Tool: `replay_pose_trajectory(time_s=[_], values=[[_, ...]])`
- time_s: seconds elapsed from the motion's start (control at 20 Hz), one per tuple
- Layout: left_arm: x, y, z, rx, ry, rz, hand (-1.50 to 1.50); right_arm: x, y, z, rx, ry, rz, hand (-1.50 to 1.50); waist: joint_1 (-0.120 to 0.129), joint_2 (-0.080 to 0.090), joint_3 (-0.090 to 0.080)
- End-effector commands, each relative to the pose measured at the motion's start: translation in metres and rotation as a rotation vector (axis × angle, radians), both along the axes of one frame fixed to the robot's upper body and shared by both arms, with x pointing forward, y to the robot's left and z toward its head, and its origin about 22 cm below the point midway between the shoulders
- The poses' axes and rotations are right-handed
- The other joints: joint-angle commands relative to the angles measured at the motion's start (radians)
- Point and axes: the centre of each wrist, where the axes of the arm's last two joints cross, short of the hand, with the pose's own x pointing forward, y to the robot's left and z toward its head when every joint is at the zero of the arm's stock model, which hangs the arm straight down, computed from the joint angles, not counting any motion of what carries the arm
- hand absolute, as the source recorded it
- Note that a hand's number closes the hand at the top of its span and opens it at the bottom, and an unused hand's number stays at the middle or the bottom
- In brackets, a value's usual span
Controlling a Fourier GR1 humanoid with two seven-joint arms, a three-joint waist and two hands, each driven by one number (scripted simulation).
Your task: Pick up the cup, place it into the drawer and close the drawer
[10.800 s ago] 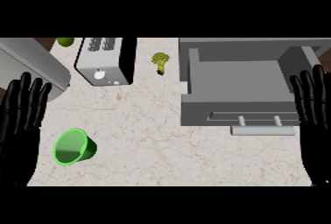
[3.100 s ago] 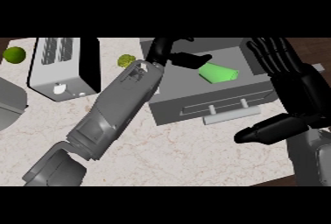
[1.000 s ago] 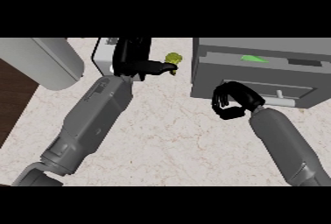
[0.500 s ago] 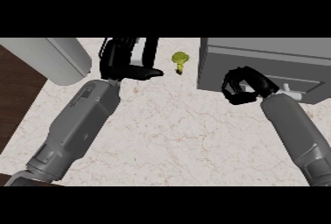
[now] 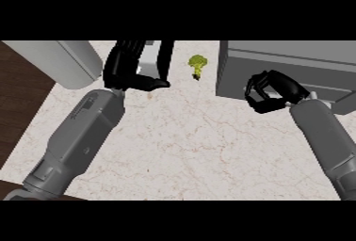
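We see the right robot hand [image 5: 272, 91], clenched on nothing, against the drawer [image 5: 292, 70] front at the frame's upper right, nearer than the left robot hand [image 5: 132, 70]; the cup is hidden.

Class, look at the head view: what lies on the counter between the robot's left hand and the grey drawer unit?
In the head view, a small yellow-green broccoli stands between the left hand and the drawer unit.

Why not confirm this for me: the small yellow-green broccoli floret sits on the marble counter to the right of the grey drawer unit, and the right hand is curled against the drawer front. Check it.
Not quite. In the head view the small yellow-green broccoli floret sits on the marble counter to the left of the grey drawer unit, not the right. The right hand is indeed curled against the drawer front.
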Motion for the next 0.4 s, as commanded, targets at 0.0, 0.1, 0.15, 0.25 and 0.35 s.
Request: replay_pose_trajectory(time_s=[0.0, 0.1, 0.15, 0.25, 0.35], values=[[-0.004, 0.002, -0.004, -0.007, 0.005, -0.025, -1.5, 0.032, -0.026, 0.091, -0.06, -0.207, -0.195, 1.5, 0.044, 0.013, -0.013], [-0.004, 0.005, -0.006, -0.001, 0.009, -0.02, -1.5, 0.031, -0.03, 0.093, -0.028, -0.209, -0.191, 1.5, 0.048, 0.02, -0.012], [-0.004, -0.003, -0.004, -0.015, 0.01, -0.021, -1.5, 0.03, -0.035, 0.093, -0.035, -0.197, -0.183, 1.5, 0.039, 0.017, -0.012], [-0.004, -0.001, -0.003, -0.015, 0.002, -0.028, -1.5, 0.029, -0.036, 0.096, -0.037, -0.203, -0.18, 1.5, 0.047, 0.017, -0.012], [-0.006, 0.005, -0.006, -0.01, 0.002, -0.035, -1.5, 0.026, -0.044, 0.095, -0.025, -0.188, -0.185, 1.5, 0.055, 0.017, -0.012]])
